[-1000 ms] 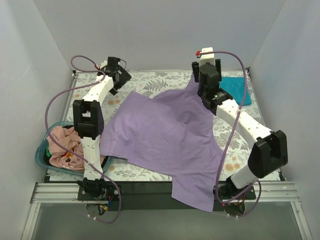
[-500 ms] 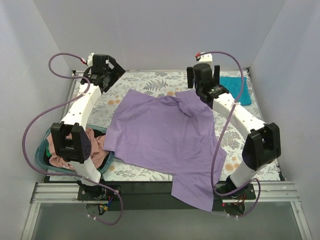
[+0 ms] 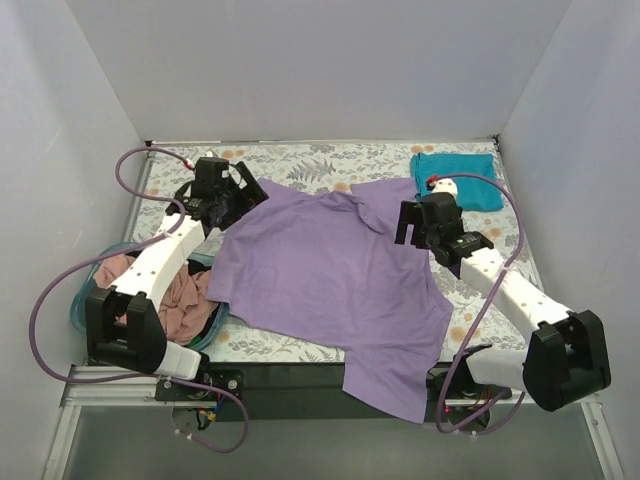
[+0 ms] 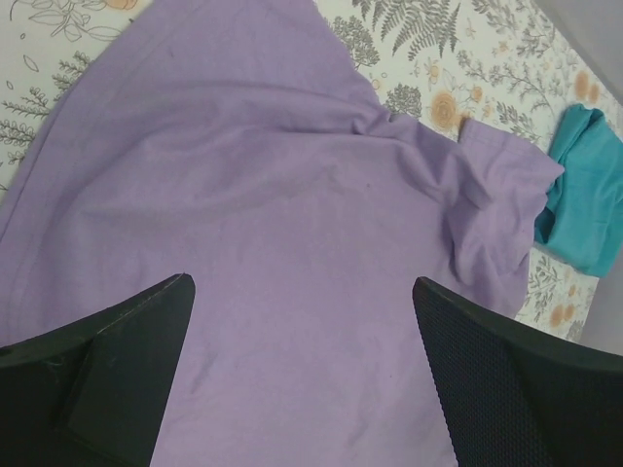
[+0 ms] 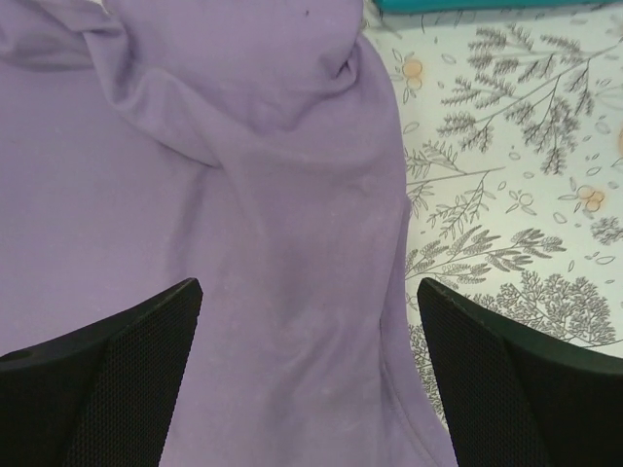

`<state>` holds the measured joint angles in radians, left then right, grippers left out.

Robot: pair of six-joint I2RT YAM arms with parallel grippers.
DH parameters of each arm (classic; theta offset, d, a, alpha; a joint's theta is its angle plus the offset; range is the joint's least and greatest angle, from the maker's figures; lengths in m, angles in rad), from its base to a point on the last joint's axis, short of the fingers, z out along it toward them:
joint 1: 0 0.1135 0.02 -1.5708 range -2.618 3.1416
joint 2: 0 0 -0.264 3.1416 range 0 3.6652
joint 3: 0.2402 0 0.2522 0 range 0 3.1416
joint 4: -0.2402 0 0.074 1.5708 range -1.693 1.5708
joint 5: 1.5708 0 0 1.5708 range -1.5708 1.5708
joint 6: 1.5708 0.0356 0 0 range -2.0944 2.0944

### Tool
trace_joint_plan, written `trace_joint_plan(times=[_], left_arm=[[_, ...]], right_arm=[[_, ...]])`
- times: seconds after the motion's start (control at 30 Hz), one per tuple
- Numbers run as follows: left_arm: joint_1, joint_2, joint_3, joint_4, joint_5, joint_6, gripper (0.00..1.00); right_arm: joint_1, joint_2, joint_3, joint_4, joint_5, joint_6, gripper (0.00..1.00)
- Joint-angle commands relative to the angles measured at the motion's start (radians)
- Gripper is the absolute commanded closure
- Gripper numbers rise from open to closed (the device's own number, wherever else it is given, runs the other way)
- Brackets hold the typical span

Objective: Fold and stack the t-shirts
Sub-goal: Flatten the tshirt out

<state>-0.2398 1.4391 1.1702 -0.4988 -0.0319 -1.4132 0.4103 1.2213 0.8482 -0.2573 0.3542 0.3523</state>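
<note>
A lavender t-shirt (image 3: 330,275) lies spread and rumpled across the flowered table, its lower end hanging over the near edge. Its far right corner is bunched into folds. My left gripper (image 3: 240,195) hovers open over the shirt's far left edge; in the left wrist view the cloth (image 4: 273,195) fills the space under the left gripper (image 4: 302,284). My right gripper (image 3: 412,222) is open above the shirt's right side (image 5: 243,195), nothing between the fingers of the right gripper (image 5: 310,287). A folded teal t-shirt (image 3: 455,180) lies at the back right. Pink t-shirts (image 3: 175,295) sit in the basket.
A round teal basket (image 3: 80,312) stands at the table's left edge under the left arm. Purple cables loop from both arms. White walls close in the table on the left, right and back. The teal shirt (image 4: 589,199) shows at the right of the left wrist view.
The right gripper opened and let go of the shirt's raised far right corner, which dropped; that arm drew back toward me. The left arm swung from the back left corner to the shirt's left edge.
</note>
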Motion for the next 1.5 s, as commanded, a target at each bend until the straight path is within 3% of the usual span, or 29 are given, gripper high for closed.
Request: trace_joint_plan(times=[0.0,0.17,0.33,0.57,0.77,0.83,0.87,0.93,0.97,1.23,1.47], left_arm=[[0.002,-0.022,-0.030,0.057,0.036,0.020,0.05],[0.004,0.128,0.058,0.054,0.064,0.031,0.05],[0.013,0.354,0.256,-0.009,0.012,0.028,0.04],[0.034,0.589,0.442,-0.023,0.014,0.063,0.04],[0.045,0.716,0.499,-0.046,0.003,0.051,0.04],[0.051,0.730,0.497,-0.046,-0.003,0.043,0.04],[0.053,0.741,0.497,-0.046,-0.005,0.040,0.04],[0.060,0.747,0.493,-0.044,0.001,0.036,0.04],[0.060,0.750,0.493,-0.043,0.003,0.036,0.04],[0.062,0.784,0.497,-0.011,0.030,0.020,0.04],[0.062,0.865,0.566,0.031,0.086,-0.030,0.04]], right_arm=[[-0.048,0.015,-0.044,0.085,-0.118,0.039,0.02],[-0.149,0.162,0.001,0.142,-0.199,0.022,0.02],[-0.211,0.386,0.197,0.142,-0.230,-0.021,0.10],[-0.219,0.618,0.411,0.141,-0.170,-0.070,0.23],[-0.217,0.710,0.419,0.135,-0.185,-0.059,0.30],[-0.217,0.739,0.423,0.135,-0.214,-0.067,0.42],[-0.217,0.745,0.430,0.135,-0.219,-0.068,0.61],[-0.212,0.751,0.445,0.130,-0.218,-0.078,0.81],[-0.206,0.747,0.451,0.124,-0.196,-0.078,0.96],[-0.189,0.621,0.564,0.113,0.020,-0.183,0.99],[-0.240,0.733,0.805,0.029,0.068,-0.253,0.99]])
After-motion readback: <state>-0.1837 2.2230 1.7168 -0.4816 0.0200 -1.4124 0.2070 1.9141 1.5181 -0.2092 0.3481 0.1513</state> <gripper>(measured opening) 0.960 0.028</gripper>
